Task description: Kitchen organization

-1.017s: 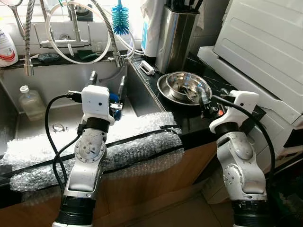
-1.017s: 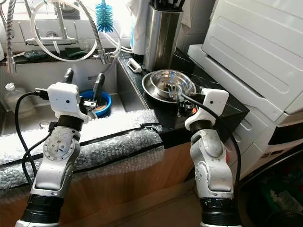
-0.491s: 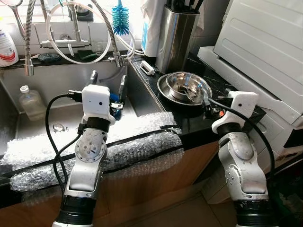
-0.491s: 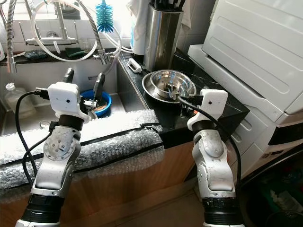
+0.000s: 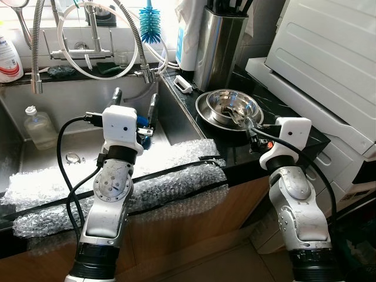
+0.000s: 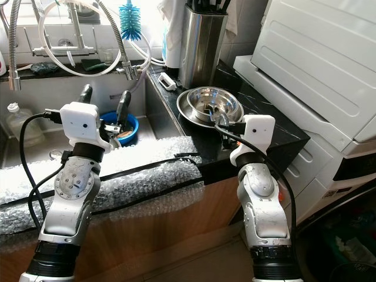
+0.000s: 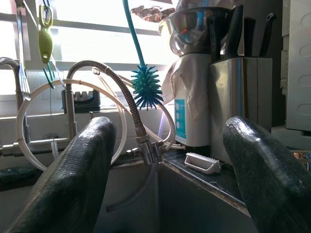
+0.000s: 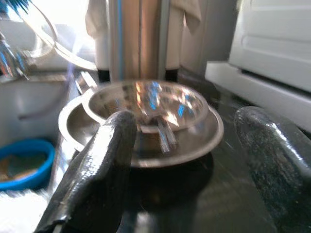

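Two stacked steel bowls (image 5: 228, 107) sit on the black counter (image 5: 294, 120) right of the sink, with cutlery (image 8: 163, 131) lying in the upper one. My right gripper (image 5: 249, 122) is at the bowls' near rim, open, its two fingers (image 8: 99, 160) spread toward them with nothing between. Over the sink basin (image 5: 64, 111) my left gripper (image 5: 134, 103) is held open and empty, pointing at the tap hose (image 7: 124, 94). A blue bowl (image 6: 121, 127) lies in the sink just beyond the left gripper.
A steel knife block (image 5: 218, 41), a blue bottle brush (image 5: 149, 26) and a small white brush (image 5: 183, 84) stand behind the bowls. A large white appliance (image 5: 329, 64) crowds the right. Bubble wrap (image 5: 164, 170) covers the sink's front edge. A plastic bottle (image 5: 36, 126) stands in the sink.
My right arm has swung a little to the left, bringing its gripper closer to the near rim of the steel bowls. The left arm has not moved.
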You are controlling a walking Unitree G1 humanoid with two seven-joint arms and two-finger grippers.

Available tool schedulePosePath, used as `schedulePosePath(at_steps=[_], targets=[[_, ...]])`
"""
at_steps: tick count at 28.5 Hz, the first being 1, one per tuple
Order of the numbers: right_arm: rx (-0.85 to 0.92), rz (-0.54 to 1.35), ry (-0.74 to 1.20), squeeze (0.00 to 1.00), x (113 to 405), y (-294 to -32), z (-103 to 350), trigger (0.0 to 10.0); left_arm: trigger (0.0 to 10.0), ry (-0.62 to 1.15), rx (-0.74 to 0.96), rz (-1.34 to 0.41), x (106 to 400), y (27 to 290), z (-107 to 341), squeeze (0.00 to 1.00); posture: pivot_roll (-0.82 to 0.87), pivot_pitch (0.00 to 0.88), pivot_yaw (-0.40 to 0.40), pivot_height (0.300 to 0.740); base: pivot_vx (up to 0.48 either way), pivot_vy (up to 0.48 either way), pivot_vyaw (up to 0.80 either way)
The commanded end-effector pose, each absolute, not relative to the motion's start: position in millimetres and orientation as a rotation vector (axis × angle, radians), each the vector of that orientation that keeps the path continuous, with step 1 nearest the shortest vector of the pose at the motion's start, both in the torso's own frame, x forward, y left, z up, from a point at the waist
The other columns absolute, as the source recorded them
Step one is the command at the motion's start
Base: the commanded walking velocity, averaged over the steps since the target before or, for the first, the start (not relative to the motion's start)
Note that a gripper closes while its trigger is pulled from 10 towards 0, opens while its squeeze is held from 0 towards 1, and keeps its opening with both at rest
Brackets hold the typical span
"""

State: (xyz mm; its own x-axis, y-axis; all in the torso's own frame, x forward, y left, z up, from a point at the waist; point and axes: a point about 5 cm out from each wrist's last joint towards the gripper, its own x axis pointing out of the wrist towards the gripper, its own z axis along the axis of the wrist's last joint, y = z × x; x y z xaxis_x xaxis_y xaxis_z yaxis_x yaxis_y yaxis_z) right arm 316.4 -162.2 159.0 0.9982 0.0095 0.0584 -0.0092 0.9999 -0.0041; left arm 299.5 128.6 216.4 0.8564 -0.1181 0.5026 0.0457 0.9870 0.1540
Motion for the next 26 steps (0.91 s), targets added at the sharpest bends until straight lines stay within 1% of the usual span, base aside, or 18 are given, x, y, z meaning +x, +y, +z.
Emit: schedulePosePath(at_steps=[1, 20, 21, 22, 23, 24, 25, 26], targets=[[-0.02, -0.021, -0.015, 0.0, 316.9, -167.4, 151.2, 10.0, 10.0, -0.521, 0.14, -0.104, 302.0, 124.0, 214.6, 0.0, 0.0, 0.0, -0.115, 0.74, 0.0, 0.0, 0.0], [-0.03, -0.014, -0.061, 0.0, 320.0, -166.7, 158.2, 10.0, 10.0, -0.521, 0.14, -0.096, 302.5, 124.5, 214.6, 0.0, 0.0, 0.0, -0.12, 0.74, 0.0, 0.0, 0.0], [-0.029, -0.014, -0.064, 0.0, 320.3, -166.9, 158.6, 9.9, 10.0, -0.52, 0.14, -0.096, 302.6, 124.4, 214.6, 0.0, 0.0, 0.0, -0.12, 0.74, 0.0, 0.0, 0.0], [-0.029, -0.014, -0.064, 0.0, 320.5, -166.9, 158.8, 6.9, 10.0, -0.52, 0.14, -0.096, 302.6, 124.4, 214.6, 0.0, 0.0, 0.0, -0.12, 0.74, 0.0, 0.0, 0.0], [-0.034, -0.017, -0.062, 0.0, 321.0, -167.4, 158.7, 1.1, 10.0, -0.52, 0.14, -0.096, 302.6, 124.3, 214.6, 0.0, 0.0, 0.0, -0.12, 0.74, 0.0, 0.0, 0.0], [-0.034, -0.017, -0.062, 0.0, 321.0, -167.4, 158.7, 1.1, 10.0, -0.52, 0.14, -0.096, 302.6, 124.3, 214.6, 0.0, 0.0, 0.0, -0.12, 0.74, 0.0, 0.0, 0.0], [-0.04, -0.02, -0.059, 0.0, 321.6, -167.8, 158.4, 0.0, 10.0, -0.52, 0.14, -0.097, 302.7, 124.0, 214.4, 0.0, 0.0, 0.0, -0.121, 0.74, 0.0, 0.0, 0.0], [-0.042, -0.021, -0.058, 0.0, 321.9, -168.0, 158.2, 0.0, 10.0, -0.52, 0.14, -0.098, 302.8, 123.8, 214.4, 0.0, 0.0, 0.0, -0.121, 0.74, 0.0, 0.0, 0.0]])
